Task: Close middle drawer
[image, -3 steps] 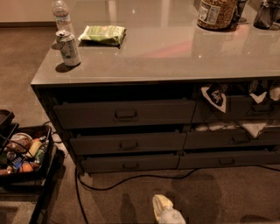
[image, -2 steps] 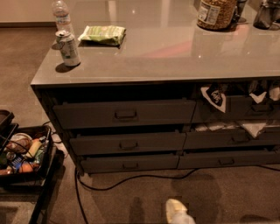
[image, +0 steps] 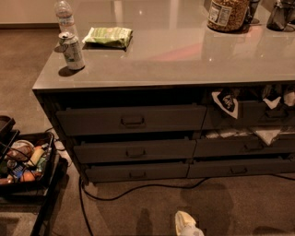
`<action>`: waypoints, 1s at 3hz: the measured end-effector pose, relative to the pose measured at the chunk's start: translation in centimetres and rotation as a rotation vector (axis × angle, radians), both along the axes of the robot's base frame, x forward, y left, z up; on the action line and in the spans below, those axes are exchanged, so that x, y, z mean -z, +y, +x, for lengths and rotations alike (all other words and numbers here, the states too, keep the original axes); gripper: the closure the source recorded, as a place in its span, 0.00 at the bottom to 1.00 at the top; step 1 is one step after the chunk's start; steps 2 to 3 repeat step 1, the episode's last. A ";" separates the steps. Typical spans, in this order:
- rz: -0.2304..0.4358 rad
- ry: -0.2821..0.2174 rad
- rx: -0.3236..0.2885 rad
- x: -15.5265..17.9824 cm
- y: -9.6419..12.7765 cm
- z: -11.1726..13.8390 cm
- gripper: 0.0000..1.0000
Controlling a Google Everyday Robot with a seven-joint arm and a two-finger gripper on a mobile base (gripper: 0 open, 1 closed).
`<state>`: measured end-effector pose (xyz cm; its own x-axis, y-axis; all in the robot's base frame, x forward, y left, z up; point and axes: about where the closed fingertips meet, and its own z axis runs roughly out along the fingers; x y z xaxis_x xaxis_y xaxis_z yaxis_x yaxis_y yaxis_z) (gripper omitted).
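Observation:
The middle drawer (image: 133, 151) is the dark-grey drawer of medium height in the left stack of the cabinet, with a small bail handle (image: 135, 152) at its centre. Its front stands slightly out from the cabinet, with a dark gap above it. My gripper (image: 186, 225) shows as a pale tip at the bottom edge of the view, low over the floor. It is in front of the cabinet, well below the drawer, to its right and apart from it.
The top drawer (image: 131, 120) and bottom drawer (image: 136, 172) flank the middle one. Right-hand drawers (image: 244, 146) hold packets that stick out. A can (image: 73, 50), bottle (image: 64, 14), green bag (image: 109, 37) and jar (image: 227, 14) stand on the countertop. A bin of items (image: 25, 162) stands at left. A cable (image: 138, 189) lies on the floor.
My gripper has moved a little to the right and lower in the view. The drawers and the things on the countertop have not moved.

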<state>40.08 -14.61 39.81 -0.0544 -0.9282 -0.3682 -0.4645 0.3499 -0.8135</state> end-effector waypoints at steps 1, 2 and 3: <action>0.000 0.000 0.000 0.0 0.0 0.0 0.58; 0.000 0.000 0.000 0.0 0.0 0.0 0.58; 0.000 0.000 0.000 0.0 0.0 0.0 0.58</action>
